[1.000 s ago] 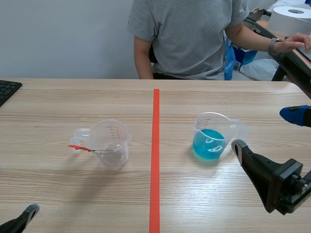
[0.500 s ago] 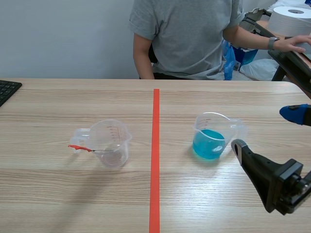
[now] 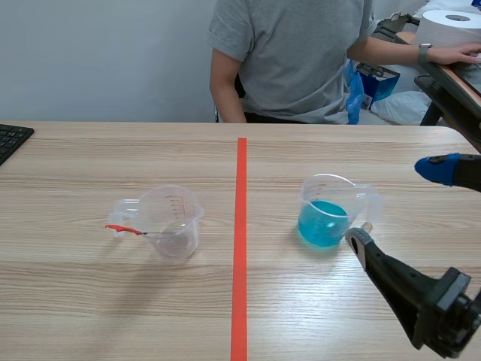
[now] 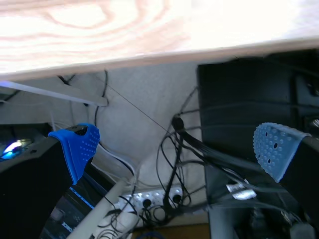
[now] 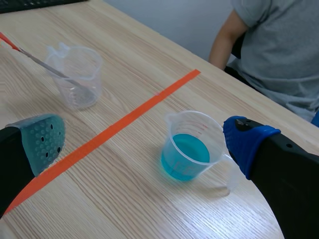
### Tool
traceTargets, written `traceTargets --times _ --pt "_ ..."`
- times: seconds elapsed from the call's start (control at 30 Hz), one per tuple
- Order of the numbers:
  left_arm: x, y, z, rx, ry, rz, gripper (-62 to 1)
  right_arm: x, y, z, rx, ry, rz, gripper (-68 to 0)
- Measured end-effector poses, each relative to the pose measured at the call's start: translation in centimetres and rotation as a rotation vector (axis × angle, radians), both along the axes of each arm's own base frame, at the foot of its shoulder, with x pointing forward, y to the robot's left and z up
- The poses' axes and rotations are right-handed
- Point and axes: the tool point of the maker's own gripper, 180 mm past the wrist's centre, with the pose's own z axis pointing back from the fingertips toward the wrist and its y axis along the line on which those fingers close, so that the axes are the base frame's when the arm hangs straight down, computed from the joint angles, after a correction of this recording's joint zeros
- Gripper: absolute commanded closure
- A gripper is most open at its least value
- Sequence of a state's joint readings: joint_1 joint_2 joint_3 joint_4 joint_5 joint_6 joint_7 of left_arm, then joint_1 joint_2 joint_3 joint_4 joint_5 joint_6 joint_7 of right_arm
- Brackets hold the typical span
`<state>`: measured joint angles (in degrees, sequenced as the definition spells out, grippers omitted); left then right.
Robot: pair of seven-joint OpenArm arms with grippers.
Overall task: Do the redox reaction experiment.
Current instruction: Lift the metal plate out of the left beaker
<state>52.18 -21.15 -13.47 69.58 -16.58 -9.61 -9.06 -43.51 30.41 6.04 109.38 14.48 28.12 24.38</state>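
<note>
Watching from the side, I'd worry most about a spill. The right claw (image 3: pixel 391 204) stands spread wide at the lower right of the frame, its near finger just beside the blue cup (image 3: pixel 325 214). A nudge or an off-centre squeeze could, I think, tip that light plastic cup. It sits right of centre, upright and partly filled with bright blue liquid, its handle toward the claw. The left claw (image 4: pixel 175 147) hangs spread too, past the table edge. At centre left, the clear cup (image 3: pixel 171 220) holds a red-tipped stirrer (image 3: pixel 124 229). A person (image 3: pixel 301 53) sits at the top.
</note>
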Motion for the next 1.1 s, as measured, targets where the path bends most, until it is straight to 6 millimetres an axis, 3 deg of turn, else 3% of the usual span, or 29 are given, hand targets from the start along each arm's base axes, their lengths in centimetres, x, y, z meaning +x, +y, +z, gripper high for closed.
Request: traceTargets --times 0.23,0.53,0.77,1.1 --pt "1.2 1.0 -0.9 0.012 -0.015 0.030 -62.3 0.0 1.6 0.2 -0.062 -0.054 0.104 -67.9" --pt "-0.5 1.2 -1.9 -0.005 0.035 0.037 -62.3 -0.6 5.7 -0.4 -0.093 -0.094 0.246 -67.9" --pt "-2.4 -0.7 -3.3 -0.047 0.097 0.013 -62.3 -1.4 9.2 -0.4 -0.092 -0.132 0.355 -67.9" --pt "-2.7 -1.0 -3.5 -0.053 0.106 0.010 -62.3 -1.6 12.9 -0.5 -0.110 -0.198 0.441 -67.9"
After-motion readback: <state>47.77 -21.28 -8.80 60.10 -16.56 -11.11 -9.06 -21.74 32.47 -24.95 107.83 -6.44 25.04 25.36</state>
